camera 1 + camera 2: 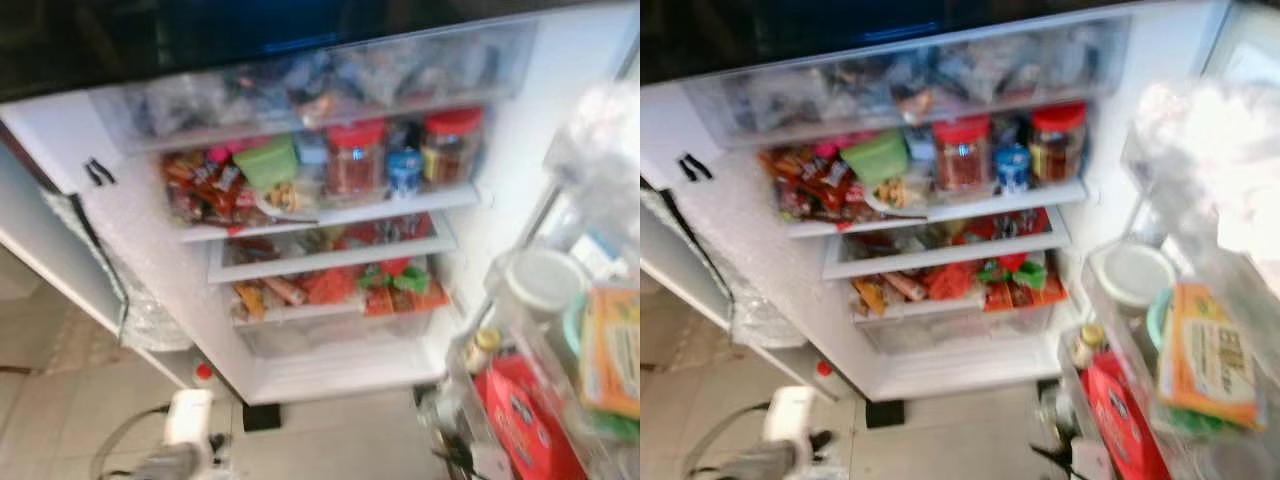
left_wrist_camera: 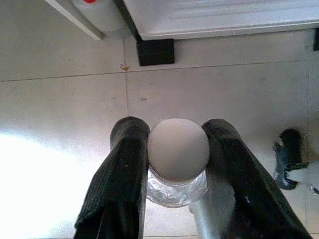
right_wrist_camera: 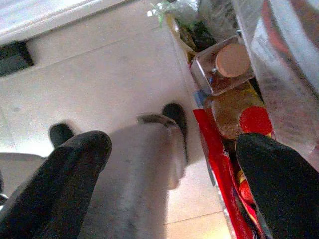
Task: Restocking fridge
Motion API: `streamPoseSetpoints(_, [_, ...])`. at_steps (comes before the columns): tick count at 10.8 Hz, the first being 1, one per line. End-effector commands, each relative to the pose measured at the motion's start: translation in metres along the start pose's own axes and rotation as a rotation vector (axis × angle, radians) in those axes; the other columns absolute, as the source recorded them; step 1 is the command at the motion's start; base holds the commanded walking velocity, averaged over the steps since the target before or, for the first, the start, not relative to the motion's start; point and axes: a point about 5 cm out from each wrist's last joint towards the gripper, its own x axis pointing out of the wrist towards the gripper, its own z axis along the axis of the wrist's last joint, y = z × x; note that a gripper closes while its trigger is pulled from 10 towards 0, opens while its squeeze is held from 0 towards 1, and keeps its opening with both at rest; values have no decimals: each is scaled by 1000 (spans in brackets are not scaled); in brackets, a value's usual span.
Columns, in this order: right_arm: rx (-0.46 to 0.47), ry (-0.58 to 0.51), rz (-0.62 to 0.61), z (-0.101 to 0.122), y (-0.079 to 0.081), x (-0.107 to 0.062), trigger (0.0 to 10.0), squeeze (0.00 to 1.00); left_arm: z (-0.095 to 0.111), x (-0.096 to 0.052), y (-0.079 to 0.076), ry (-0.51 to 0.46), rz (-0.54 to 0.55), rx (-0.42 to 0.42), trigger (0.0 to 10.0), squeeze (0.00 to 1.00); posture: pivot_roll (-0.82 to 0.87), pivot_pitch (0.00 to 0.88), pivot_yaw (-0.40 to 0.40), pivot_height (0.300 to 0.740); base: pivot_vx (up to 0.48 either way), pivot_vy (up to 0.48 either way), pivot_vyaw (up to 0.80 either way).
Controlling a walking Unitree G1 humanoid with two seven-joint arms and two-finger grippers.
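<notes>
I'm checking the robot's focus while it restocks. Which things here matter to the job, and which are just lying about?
Part of the job:
- bottle with a white cap, gripped by the left claw
- open fridge, shelves crowded
- door racks
- right claw, open

Just lying about:
- black block on the tiled floor

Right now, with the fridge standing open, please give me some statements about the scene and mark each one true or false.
1. The left gripper holds a clear bottle with a white cap. True.
2. The right gripper is shut on a jar. False: its fingers are spread apart with nothing between them.
3. Two red-lidded jars stand on a shelf in the fridge. True.
4. The fridge door is closed. False: it is open, and the shelves are full of food.
5. A green container sits on the same shelf as the jars. True.
</notes>
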Motion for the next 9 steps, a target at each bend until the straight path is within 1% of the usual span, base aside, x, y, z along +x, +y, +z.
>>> streamPoseSetpoints(1, [-6,-47,-46,12,-13,-1,10000,0,-6,-3,15,18,46,19,10000,0,-113,53,77,740,0,0,0])
streamPoseSetpoints(2, [-4,-48,-44,13,-13,-1,10000,0,-3,-3,16,-20,58,31,10000,0,-114,59,79,740,0,0,0])
streamPoseSetpoints(3, [-2,-48,-45,13,-14,-1,10000,0,3,-4,16,-106,87,2,10000,0,-108,61,77,740,0,0,0])
streamPoseSetpoints(5, [3,-49,-41,13,-14,-1,10000,0,15,-7,15,-260,88,-50,10000,0,-108,66,78,740,0,0,0])
streamPoseSetpoints(6, [4,-49,-41,14,-14,-1,10000,0,18,-8,15,-297,81,-72,10000,0,-106,68,78,740,0,0,0])
streamPoseSetpoints(7, [5,-50,-39,14,-14,-1,10000,0,21,-9,14,-353,64,-125,10000,0,-106,70,78,740,0,0,0])
streamPoseSetpoints(8, [6,-50,-34,14,-13,-1,10000,0,23,-10,14,-376,58,-117,10000,0,-107,70,78,740,0,0,0])
streamPoseSetpoints(9, [6,-50,-26,14,-12,-1,10000,0,23,-10,14,-382,57,-88,10000,0,-107,71,79,740,0,0,0])
